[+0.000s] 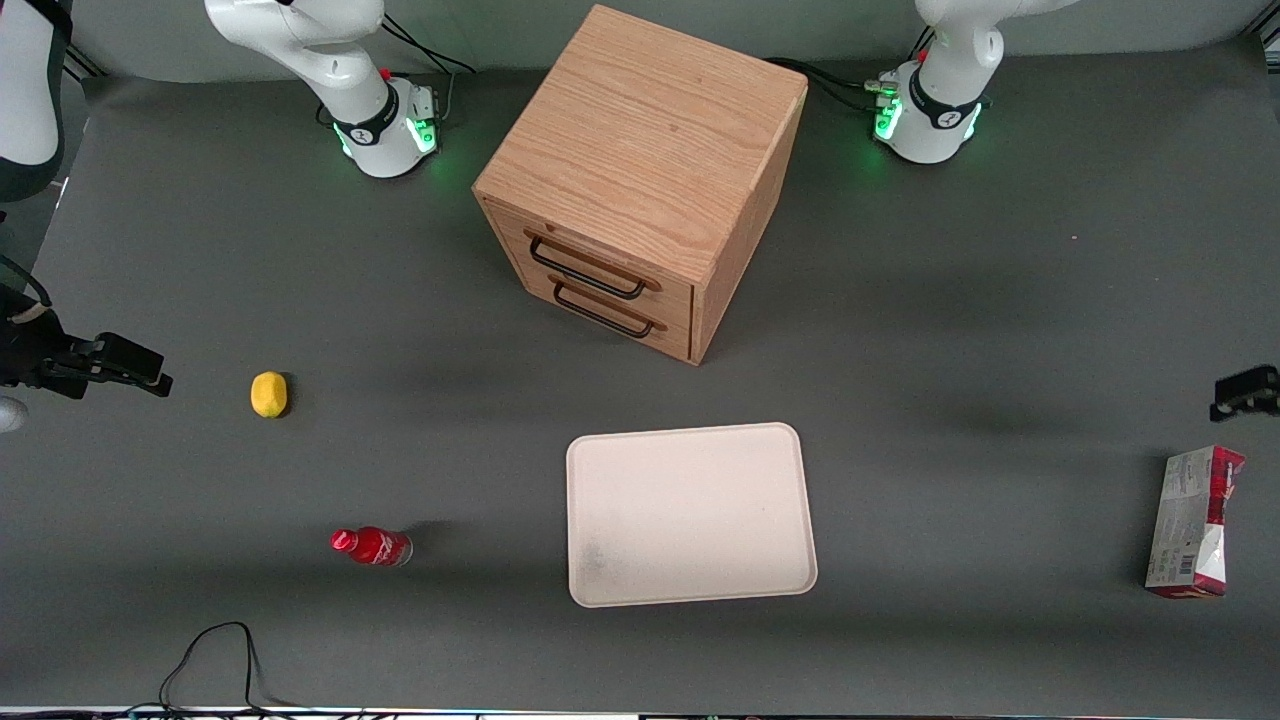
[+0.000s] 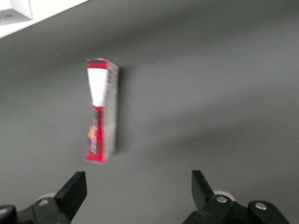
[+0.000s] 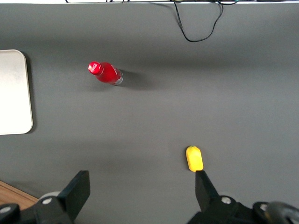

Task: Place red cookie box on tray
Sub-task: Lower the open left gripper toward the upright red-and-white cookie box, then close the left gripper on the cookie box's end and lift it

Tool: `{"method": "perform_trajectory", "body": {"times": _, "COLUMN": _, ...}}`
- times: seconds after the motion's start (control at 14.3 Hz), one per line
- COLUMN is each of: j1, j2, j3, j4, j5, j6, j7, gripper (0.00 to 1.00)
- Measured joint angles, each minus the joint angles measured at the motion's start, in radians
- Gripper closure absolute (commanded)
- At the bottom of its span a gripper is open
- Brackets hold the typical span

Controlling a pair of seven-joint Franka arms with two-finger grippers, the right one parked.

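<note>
The red cookie box [image 1: 1190, 522] lies on the dark table toward the working arm's end, grey-white printed face with barcode toward the tray, red side up. It also shows in the left wrist view [image 2: 101, 110], standing on a long edge. The cream-white tray [image 1: 690, 512] lies flat in front of the wooden cabinet, nearer the front camera, with nothing on it. My left gripper [image 1: 1245, 392] hangs above the table just farther from the front camera than the box. In the left wrist view the gripper [image 2: 138, 189] is open and holds nothing; the box lies apart from its fingertips.
A wooden two-drawer cabinet [image 1: 640, 180] stands at mid-table. A small red bottle [image 1: 372, 546] and a yellow lemon [image 1: 268, 394] lie toward the parked arm's end. A black cable [image 1: 215, 660] loops at the table's near edge.
</note>
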Motion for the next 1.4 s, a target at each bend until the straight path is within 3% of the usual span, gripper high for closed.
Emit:
{"method": "perform_trajectory", "body": {"times": 0.42, "j1": 0.03, "j2": 0.25, "j3": 0.052, "j4": 0.117, "j5": -0.02, "j6": 0.115, "j7": 0.232, "gripper": 0.0}}
{"method": "perform_trajectory", "body": {"times": 0.7, "j1": 0.066, "j2": 0.36, "j3": 0.052, "j4": 0.124, "j5": -0.024, "j6": 0.265, "j7": 0.274, "gripper": 0.03}}
{"method": "perform_trajectory", "body": {"times": 0.77, "j1": 0.069, "j2": 0.38, "j3": 0.052, "j4": 0.127, "j5": -0.029, "j6": 0.298, "j7": 0.275, "gripper": 0.09}}
{"method": "perform_trajectory", "body": {"times": 0.84, "j1": 0.069, "j2": 0.4, "j3": 0.052, "j4": 0.128, "j5": -0.045, "j6": 0.328, "j7": 0.275, "gripper": 0.25}}
{"method": "perform_trajectory", "body": {"times": 1.05, "j1": 0.069, "j2": 0.453, "j3": 0.051, "j4": 0.13, "j5": -0.101, "j6": 0.362, "j7": 0.275, "gripper": 0.78}}
{"method": "perform_trajectory", "body": {"times": 1.12, "j1": 0.069, "j2": 0.465, "j3": 0.051, "j4": 0.131, "j5": -0.106, "j6": 0.365, "j7": 0.274, "gripper": 1.0}}
{"method": "perform_trajectory", "body": {"times": 1.4, "j1": 0.068, "j2": 0.478, "j3": 0.05, "j4": 0.143, "j5": -0.111, "j6": 0.366, "j7": 0.259, "gripper": 1.0}}
